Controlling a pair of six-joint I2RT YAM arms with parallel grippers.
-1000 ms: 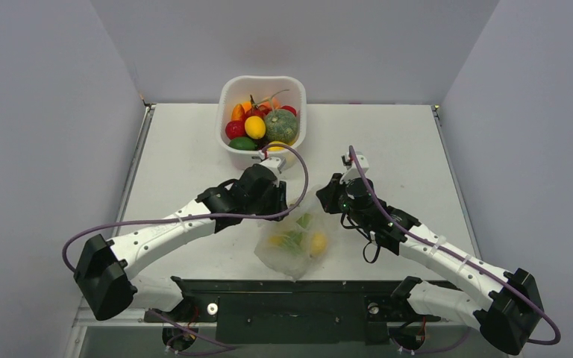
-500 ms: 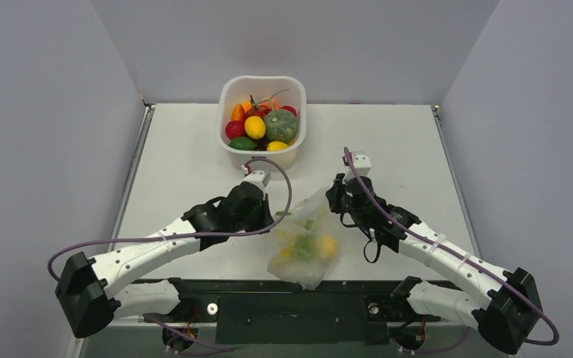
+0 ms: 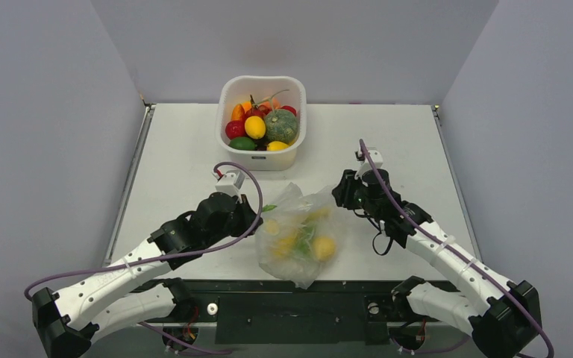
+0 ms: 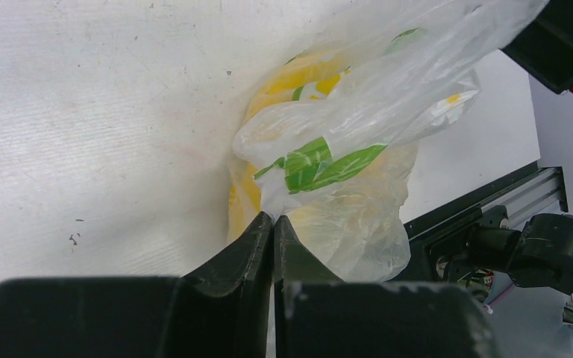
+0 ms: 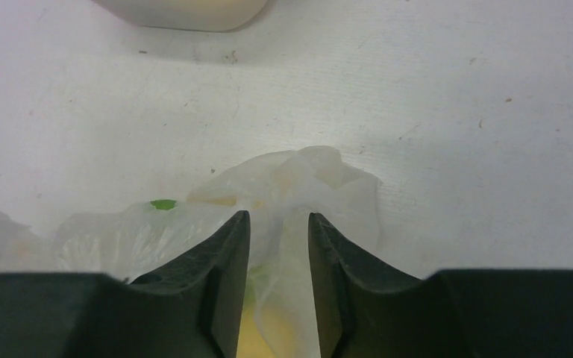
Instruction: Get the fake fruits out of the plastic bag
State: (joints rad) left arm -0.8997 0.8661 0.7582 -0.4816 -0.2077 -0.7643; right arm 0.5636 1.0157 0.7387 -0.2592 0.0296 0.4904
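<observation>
The left tool (image 4: 273, 220) has its two black fingers pressed together, pinching a fold of the thin, transparent, crinkly plastic bag (image 4: 358, 127) just below its green leaf print (image 4: 328, 164). In the overhead view this tool (image 3: 257, 214) sits at the bag's left edge, and the film rises from the pinch towards the middle of the bag.

The right tool (image 5: 279, 220) is partly spread. A narrow gap shows between its fingers, and a bunched ridge of the bag (image 5: 298, 179) lies in that gap. Whether the fingers press on the film cannot be told. From above, this tool (image 3: 341, 195) is at the bag's right edge, facing the left one across it.

The bag (image 3: 298, 235) lies on the white table (image 3: 179, 149) between the two tools, near the front edge. The small glossy plastic fruits are inside it: a roundish yellow one (image 3: 322, 247) on the right, more yellow shapes (image 3: 283, 242) on the left, and something green between them. The left wrist view shows a yellow fruit (image 4: 298, 74) pressed against the film.

Behind the bag, just apart from it, stands a white rigid square tub (image 3: 262, 79) holding other fruits, among them a grey-green ribbed squash (image 3: 281, 125) and a red round fruit (image 3: 234, 129).
</observation>
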